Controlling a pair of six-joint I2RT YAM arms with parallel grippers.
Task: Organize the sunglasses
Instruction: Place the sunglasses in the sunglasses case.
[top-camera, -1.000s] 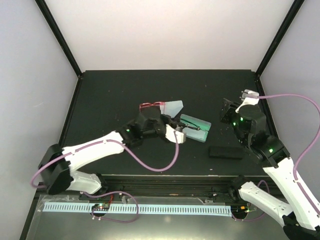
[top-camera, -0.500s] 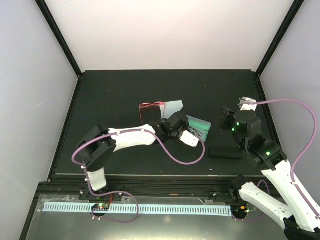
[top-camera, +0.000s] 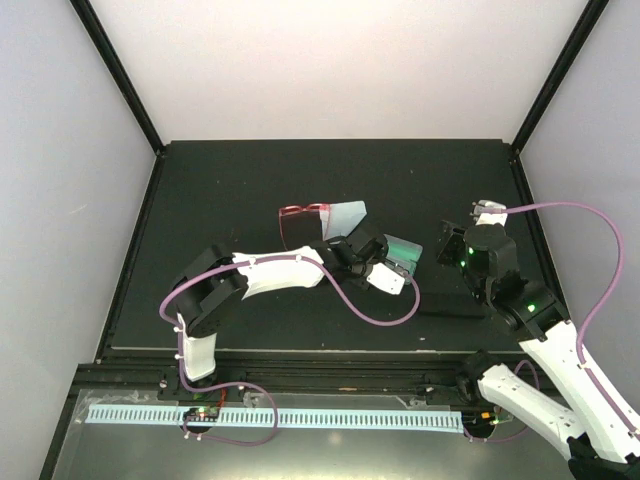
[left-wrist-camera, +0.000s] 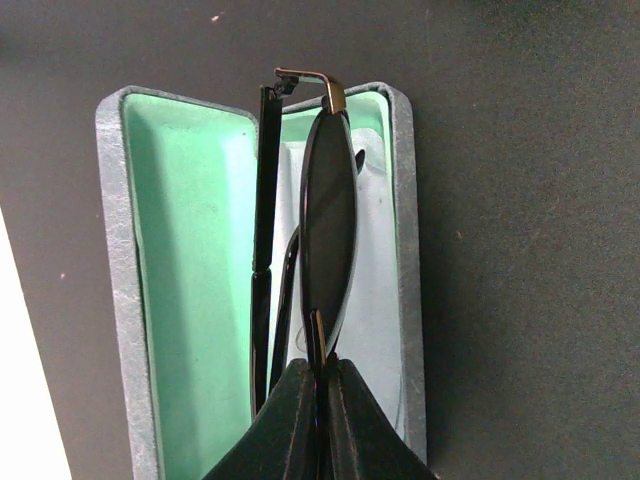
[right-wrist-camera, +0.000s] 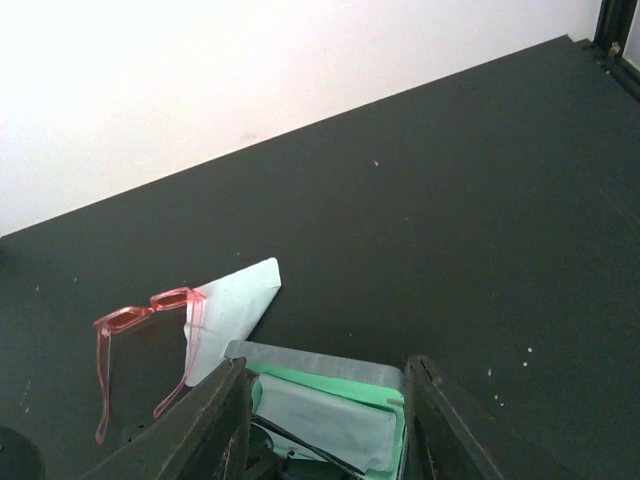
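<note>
A robot lab: two white robot arms (top-camera: 270, 270) stand at a black table (top-camera: 220, 190), plain white walls (top-camera: 340, 60) around it.

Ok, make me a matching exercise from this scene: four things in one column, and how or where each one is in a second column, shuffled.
Things
1. black sunglasses
2. red sunglasses
3. case
4. loose cloth

States
A. open, green lining showing
B. lying flat, arms unfolded
C. pinched in the left gripper
D. pale blue, beside the red pair

Pairs: 1-C, 2-B, 3-A, 4-D
</note>
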